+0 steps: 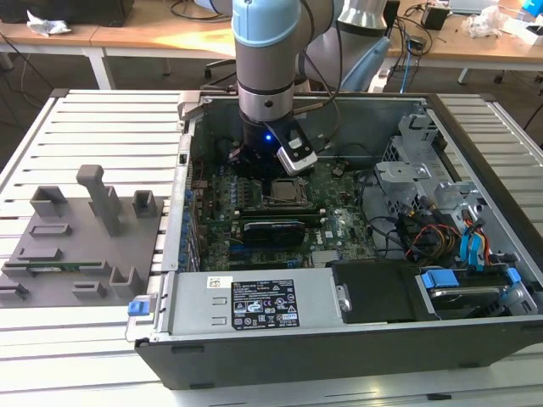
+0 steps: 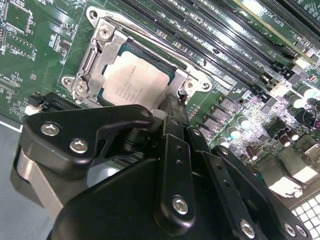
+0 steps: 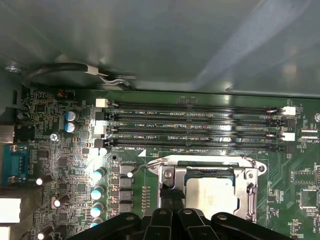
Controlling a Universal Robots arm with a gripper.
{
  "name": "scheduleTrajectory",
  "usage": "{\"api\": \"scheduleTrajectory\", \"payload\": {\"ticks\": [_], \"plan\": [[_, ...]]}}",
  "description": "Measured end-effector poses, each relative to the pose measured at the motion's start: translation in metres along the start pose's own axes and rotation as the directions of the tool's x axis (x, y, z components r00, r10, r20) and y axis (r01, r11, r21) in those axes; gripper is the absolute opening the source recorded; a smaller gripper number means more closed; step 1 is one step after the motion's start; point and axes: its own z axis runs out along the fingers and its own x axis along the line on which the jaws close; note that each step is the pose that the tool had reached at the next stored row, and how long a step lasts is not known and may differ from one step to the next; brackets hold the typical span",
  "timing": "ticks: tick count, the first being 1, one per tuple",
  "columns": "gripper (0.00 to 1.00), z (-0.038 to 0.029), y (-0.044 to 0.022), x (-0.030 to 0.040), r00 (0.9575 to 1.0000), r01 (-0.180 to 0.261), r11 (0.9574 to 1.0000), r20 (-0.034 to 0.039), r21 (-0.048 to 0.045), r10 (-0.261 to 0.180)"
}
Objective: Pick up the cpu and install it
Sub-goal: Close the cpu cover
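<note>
The cpu (image 2: 135,82) lies flat in its socket on the green motherboard (image 1: 339,222), pale metal top showing inside the silver socket frame (image 2: 98,54). In the first wrist view the cpu (image 3: 212,192) sits just beside my gripper (image 3: 171,192). My gripper (image 2: 172,107) hangs low over the socket's edge. Its black fingers are drawn together and nothing is between them. In the exterior view the arm reaches down into the open computer case, with the gripper (image 1: 259,165) over the board next to the cpu (image 1: 284,192).
Memory slots (image 3: 195,127) run along the board beside the socket. A long black card (image 1: 271,231) lies close to the socket. Drive cages and cables (image 1: 441,220) fill the case's right in the exterior view. A grey fixture plate (image 1: 76,246) rests on the table outside.
</note>
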Motion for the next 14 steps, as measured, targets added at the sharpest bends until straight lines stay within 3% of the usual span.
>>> {"api": "scheduleTrajectory", "payload": {"ticks": [14], "plan": [[0.11, 0.0010, -0.0003, 0.0001, 1.0000, 0.000, 1.0000, 0.0000, -0.0002, 0.000]]}}
